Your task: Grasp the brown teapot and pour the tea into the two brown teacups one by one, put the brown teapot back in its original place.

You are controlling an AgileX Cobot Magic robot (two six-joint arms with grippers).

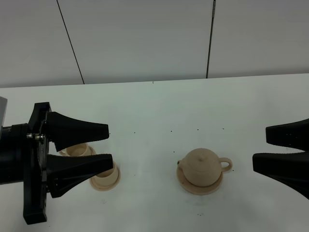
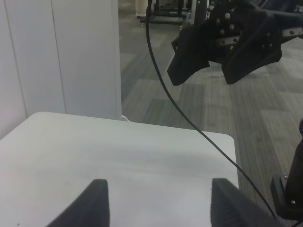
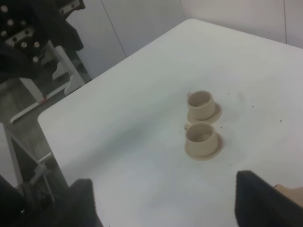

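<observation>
White table (image 1: 159,111): nothing lifted yet. Round squat tan clay teapot (image 1: 203,165) sits upright on its wide flat tan clay saucer (image 1: 199,188), right of centre. Two small tan clay teacups (image 3: 201,135) stand on their small saucers at the left, side by side; both look empty. Judged: grasp, both pours and return all remain.

Left gripper (image 1: 109,146): level, jaws apart, empty, overlapping the teacups in the high view.
Right gripper (image 1: 260,147): level, jaws wide apart, empty, on the teapot's handle side, not touching.
</observation>
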